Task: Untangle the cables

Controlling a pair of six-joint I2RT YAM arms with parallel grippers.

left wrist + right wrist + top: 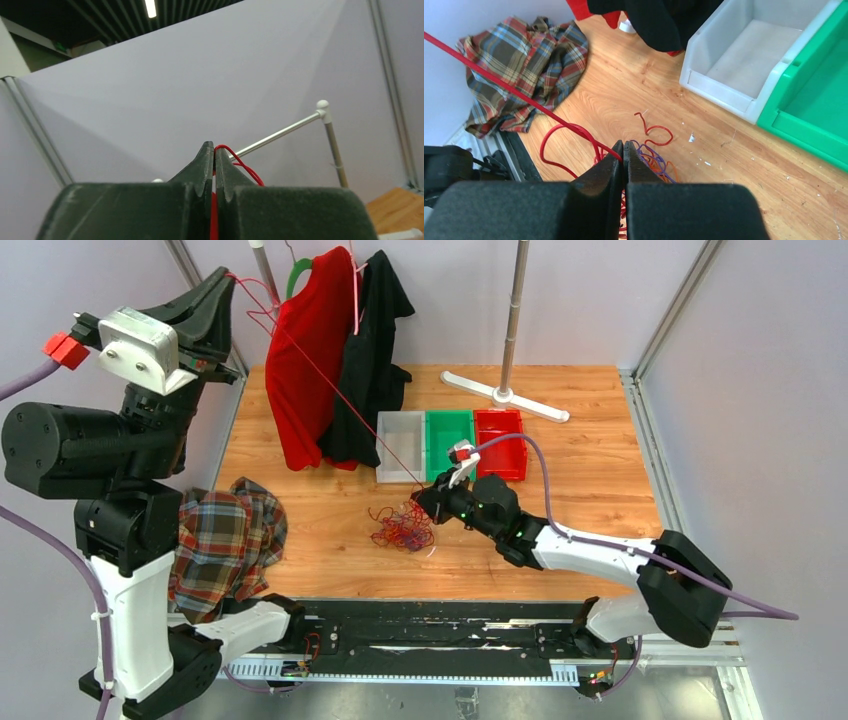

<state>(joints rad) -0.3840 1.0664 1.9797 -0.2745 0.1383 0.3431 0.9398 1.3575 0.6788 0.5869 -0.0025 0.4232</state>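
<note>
Table (590,440) carries cables (403,528), plaid shirt (228,540) — three bins (450,445).

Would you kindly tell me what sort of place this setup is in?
Most likely a robotics lab test cell: plain panel walls on aluminium framing enclose a wooden tabletop, with coloured sorting bins and a clothes rack set out like props.

Cables (403,528): red, orange and purple strands.
Plaid shirt (228,540): brown ground, red, blue and cream checks.
White bin (401,445): translucent.
Green bin (448,440), red bin (500,443): solid colour.
Red garment (305,370), black garment (375,360): plain, hanging.
Worktop (600,490): light brown wood grain.
</note>
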